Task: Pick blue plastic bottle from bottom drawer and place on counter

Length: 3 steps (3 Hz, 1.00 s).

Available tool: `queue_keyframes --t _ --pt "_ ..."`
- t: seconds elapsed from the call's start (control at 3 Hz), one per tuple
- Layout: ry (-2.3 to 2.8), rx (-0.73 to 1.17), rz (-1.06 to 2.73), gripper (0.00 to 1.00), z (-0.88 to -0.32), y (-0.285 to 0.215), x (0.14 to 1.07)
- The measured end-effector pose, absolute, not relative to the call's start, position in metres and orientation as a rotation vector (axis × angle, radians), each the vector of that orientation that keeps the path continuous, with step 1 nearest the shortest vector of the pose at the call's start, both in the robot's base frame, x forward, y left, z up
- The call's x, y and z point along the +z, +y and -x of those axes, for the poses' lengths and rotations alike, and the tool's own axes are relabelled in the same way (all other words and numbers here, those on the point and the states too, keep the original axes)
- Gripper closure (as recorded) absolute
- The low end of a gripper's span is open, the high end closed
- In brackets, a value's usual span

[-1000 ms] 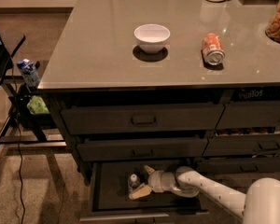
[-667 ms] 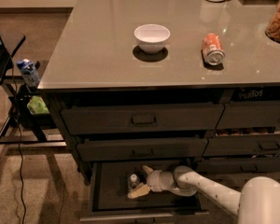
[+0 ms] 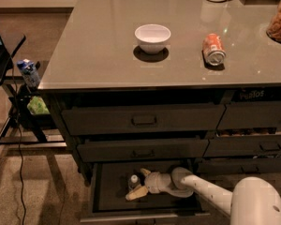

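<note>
A: Where is the gripper (image 3: 137, 185) sitting?

B: It is reaching into the open bottom drawer (image 3: 107, 191). Its fingers (image 3: 136, 193) are spreading wide, not clenching. The bottle (image 3: 133, 179) is standing upright between them, near the tips. I cannot tell if they are touching it.

A: And the room around it?

B: Left of the gripper, the drawer floor is lying bare up to the side wall. Just above, the middle drawer (image 3: 140, 150) front is overhanging. Well above, the counter (image 3: 93, 55) is carrying a bowl (image 3: 152, 35) and a can (image 3: 213, 49).
</note>
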<state>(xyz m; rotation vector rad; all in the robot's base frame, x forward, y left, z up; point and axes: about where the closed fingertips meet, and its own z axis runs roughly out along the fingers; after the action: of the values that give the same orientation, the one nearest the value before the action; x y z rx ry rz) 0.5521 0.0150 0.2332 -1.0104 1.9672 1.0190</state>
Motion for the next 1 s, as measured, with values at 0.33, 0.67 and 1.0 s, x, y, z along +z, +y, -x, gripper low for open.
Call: queue_keyframes --t 0.33,0.67,1.0 --pt "1.973 1.081 0.954 0.00 -0.5519 0.0162 0.2267" --pt "1.973 1.082 0.953 0.19 -0.5518 0.0162 0.2266" --pt "1.973 1.082 0.953 0.42 -0.5518 0.0163 0.2266"
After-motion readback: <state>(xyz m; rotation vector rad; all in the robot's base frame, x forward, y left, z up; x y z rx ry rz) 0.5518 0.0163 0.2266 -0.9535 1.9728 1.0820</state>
